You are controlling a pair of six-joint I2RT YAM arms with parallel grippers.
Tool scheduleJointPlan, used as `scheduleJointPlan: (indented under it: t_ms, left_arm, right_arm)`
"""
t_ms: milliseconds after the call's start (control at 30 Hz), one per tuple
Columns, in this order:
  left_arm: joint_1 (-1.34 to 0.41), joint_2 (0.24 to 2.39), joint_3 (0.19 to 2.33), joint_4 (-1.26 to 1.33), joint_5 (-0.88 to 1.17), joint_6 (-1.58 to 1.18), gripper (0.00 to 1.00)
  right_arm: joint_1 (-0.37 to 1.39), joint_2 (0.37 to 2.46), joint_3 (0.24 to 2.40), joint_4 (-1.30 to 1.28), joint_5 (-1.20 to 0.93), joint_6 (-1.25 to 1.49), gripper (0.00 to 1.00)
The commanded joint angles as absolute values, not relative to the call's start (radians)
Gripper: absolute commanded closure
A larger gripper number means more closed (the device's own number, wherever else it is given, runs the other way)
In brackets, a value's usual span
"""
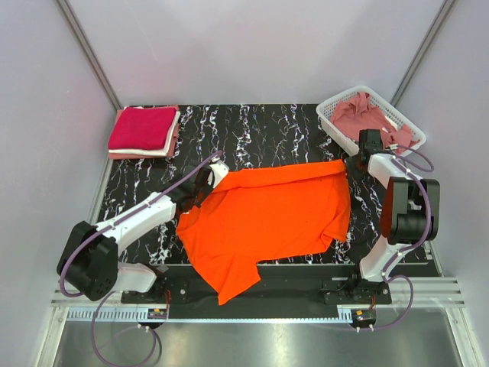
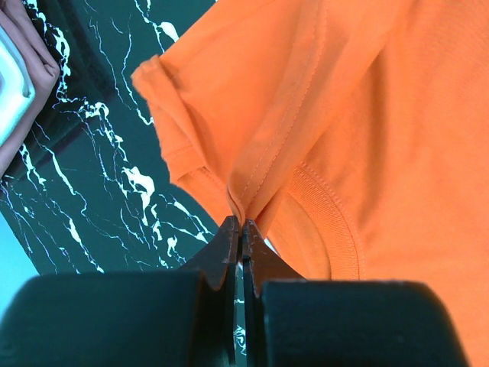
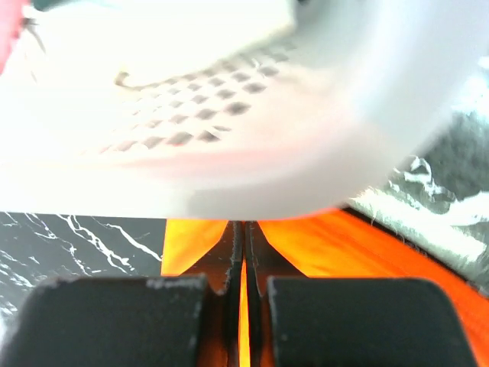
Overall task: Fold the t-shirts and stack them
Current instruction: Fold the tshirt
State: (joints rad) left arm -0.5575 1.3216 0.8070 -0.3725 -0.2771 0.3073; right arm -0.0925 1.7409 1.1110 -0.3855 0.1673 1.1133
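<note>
A bright orange t-shirt (image 1: 267,218) lies spread on the black marbled table, one part hanging over the near edge. My left gripper (image 1: 205,183) is shut on its cloth beside the collar, as the left wrist view (image 2: 242,223) shows. My right gripper (image 1: 353,163) is shut on the shirt's far right corner, with orange cloth (image 3: 336,245) between the jaws. A folded stack with a crimson-magenta shirt (image 1: 142,128) on top sits at the far left. A dusty rose shirt (image 1: 365,116) lies crumpled in the white basket (image 1: 330,115).
The white lattice basket stands at the far right corner, right behind my right gripper; its wall (image 3: 229,130) fills the upper part of the right wrist view. Grey walls enclose the table on three sides.
</note>
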Motion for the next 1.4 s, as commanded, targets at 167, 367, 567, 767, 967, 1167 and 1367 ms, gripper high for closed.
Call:
scheduleJointPlan:
  t_ms: [167,367,567,767,967,1167,1367]
  left_arm:
    - [-0.569,1.286,0.834,-0.413,-0.302,0.314,1.00]
    - [-0.591,1.262,0.844,-0.466,-0.308,0.301,1.00]
    - [-0.607,1.256,0.813,-0.480,-0.296,0.291,1.00]
    - [-0.618,1.253,0.801,-0.502,-0.287,0.278,1.00]
    - [-0.634,1.229,0.828,-0.577,-0.253,0.255,1.00]
    - [-0.660,1.239,0.824,-0.624,-0.189,0.206,1.00]
    - [-0.692,1.301,0.908,-0.713,-0.221,0.111,1.00]
  right_arm:
    - [-0.095,1.753,1.132,-0.379,0.209,0.902,0.99]
    - [-0.097,1.749,1.077,-0.328,0.167,0.874,0.97]
    - [-0.097,1.747,1.043,-0.305,0.153,0.876,0.93]
    - [-0.097,1.732,1.028,-0.305,0.146,0.885,0.92]
    - [-0.097,1.727,1.014,-0.307,0.155,0.879,0.91]
    - [-0.097,1.717,1.009,-0.307,0.158,0.880,0.90]
    - [-0.097,1.710,1.005,-0.311,0.170,0.871,0.90]
